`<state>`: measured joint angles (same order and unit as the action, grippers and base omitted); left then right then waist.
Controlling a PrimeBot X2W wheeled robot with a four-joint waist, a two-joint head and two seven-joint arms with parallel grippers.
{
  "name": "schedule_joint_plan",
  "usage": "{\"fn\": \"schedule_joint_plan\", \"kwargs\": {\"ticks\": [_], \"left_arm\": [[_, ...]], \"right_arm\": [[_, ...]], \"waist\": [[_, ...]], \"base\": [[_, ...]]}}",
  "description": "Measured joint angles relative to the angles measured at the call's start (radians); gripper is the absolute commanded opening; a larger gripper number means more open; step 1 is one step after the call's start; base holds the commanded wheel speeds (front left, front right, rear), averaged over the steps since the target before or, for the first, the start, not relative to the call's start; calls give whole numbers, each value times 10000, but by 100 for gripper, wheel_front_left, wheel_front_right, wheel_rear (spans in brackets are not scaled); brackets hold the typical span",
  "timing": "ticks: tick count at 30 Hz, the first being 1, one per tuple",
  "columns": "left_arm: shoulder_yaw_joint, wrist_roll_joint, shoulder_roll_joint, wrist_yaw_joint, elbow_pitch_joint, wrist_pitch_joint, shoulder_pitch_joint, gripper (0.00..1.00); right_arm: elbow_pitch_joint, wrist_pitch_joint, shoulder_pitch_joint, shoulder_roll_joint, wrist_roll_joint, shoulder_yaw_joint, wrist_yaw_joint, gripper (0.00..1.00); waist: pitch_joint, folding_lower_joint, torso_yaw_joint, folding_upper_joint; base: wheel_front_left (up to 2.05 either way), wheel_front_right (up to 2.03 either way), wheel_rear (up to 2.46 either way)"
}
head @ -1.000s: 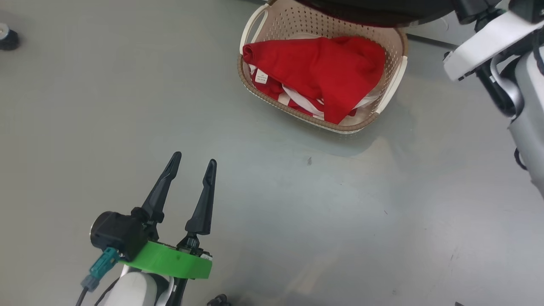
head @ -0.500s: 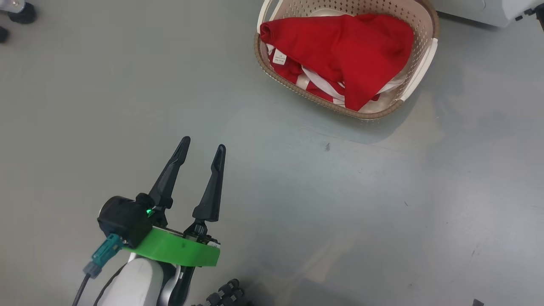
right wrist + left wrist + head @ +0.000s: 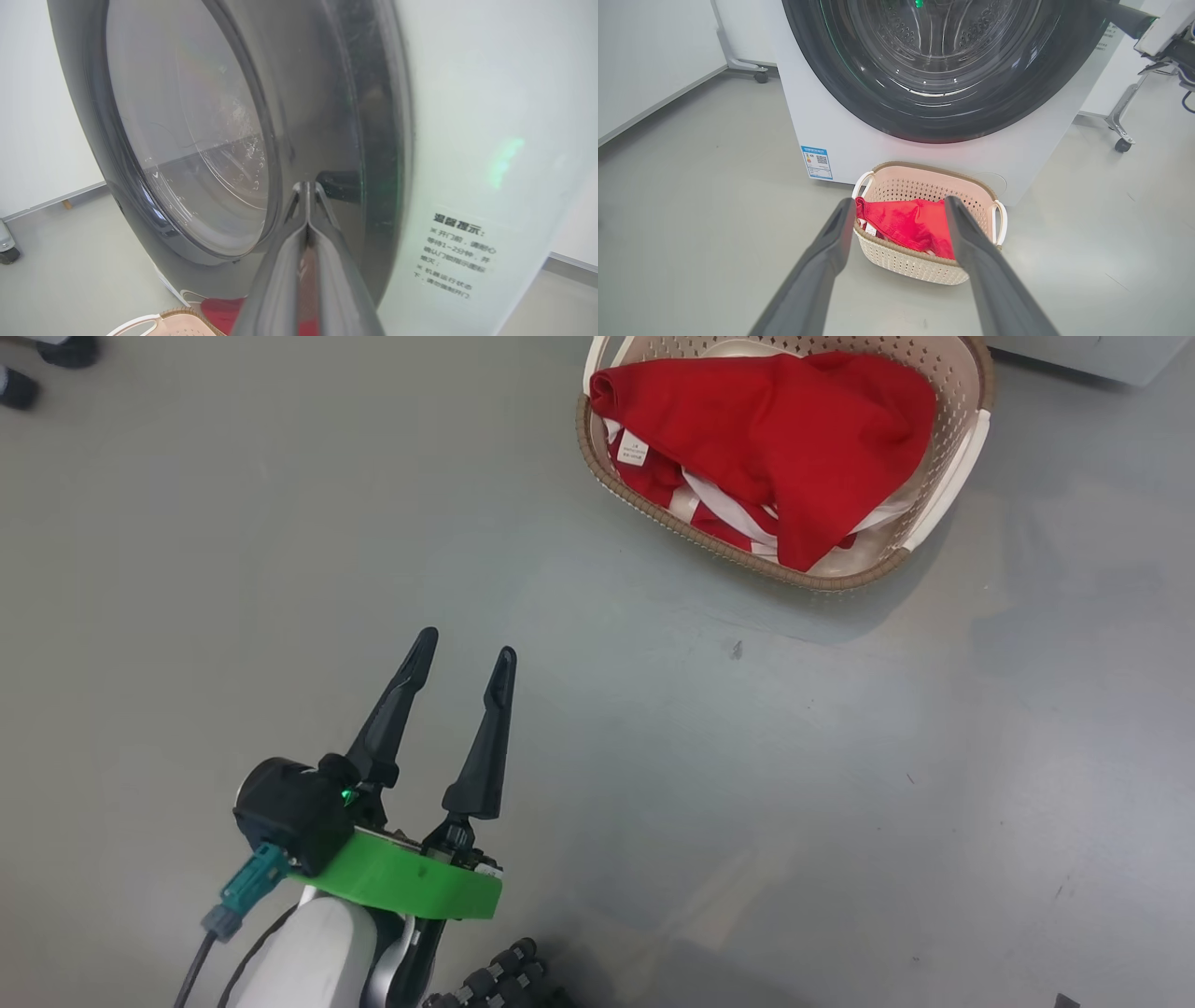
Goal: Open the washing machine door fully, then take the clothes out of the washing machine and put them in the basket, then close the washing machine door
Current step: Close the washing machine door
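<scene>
Head view looks down; wrist views face the washing machine [image 3: 840,133]; all share the basket [image 3: 906,268].

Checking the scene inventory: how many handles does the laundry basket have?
2. One handle on the basket's left end in the left wrist view, the other handle on its right end. None seems hidden.
</scene>
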<state>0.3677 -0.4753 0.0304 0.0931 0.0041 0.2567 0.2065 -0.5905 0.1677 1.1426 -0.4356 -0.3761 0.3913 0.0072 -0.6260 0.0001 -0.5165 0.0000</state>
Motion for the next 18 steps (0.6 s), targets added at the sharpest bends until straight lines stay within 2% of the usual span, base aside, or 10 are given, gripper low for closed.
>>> {"fn": "schedule_joint_plan", "kwargs": {"ticks": [4,18], "left_arm": [[150,-2,-15,0,77,0,-2,100],[-44,-69,-21,-90,265,0,48,100]], "right_arm": [[-127,157,41,109,0,-92,-100,0],[-838,593,-104,301,-2,-44,-100,0]], "waist": [[-54,-1,-63,0],[345,0,-13,0]], "base": [[0,0,0],[0,0,0]]}}
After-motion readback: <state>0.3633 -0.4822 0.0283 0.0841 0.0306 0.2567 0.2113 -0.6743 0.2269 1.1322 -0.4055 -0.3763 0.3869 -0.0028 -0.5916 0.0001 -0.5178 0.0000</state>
